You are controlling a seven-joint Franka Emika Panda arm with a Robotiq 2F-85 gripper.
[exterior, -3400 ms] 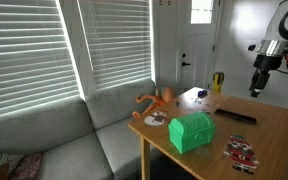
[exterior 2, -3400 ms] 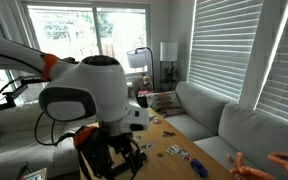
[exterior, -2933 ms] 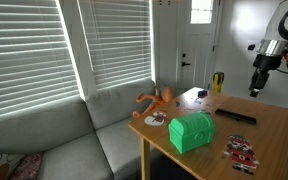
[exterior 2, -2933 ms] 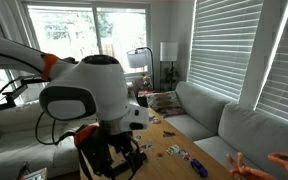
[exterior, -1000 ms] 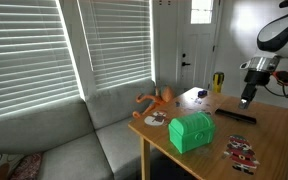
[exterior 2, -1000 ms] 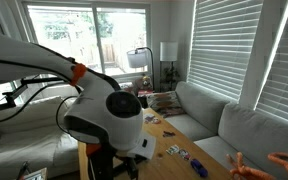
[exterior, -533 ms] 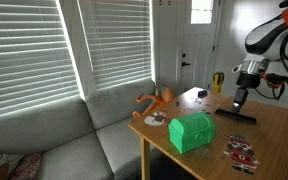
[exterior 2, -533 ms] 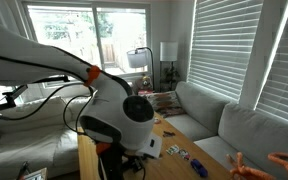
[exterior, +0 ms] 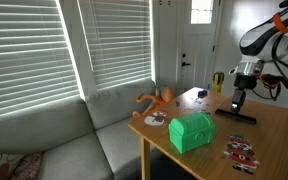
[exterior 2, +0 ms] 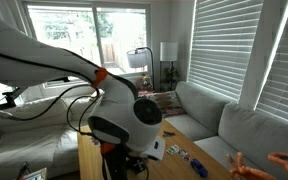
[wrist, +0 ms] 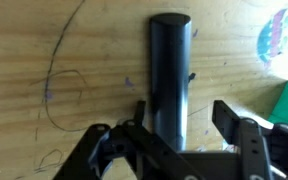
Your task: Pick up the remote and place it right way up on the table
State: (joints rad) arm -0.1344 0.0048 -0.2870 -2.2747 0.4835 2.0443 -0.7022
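Wrist view: remote (wrist: 170, 75) lies flat on the worktop (wrist: 74, 60), long axis running away from the camera, near end between the fingers (wrist: 230, 120). Fingers are spread, one close beside the remote's edge, neither seen pressing it. Alignment across the narrow width suits a side pinch. In an exterior view, the arm (exterior: 256, 35) reaches down, wrist tilted, beyond the chest (exterior: 192, 131).
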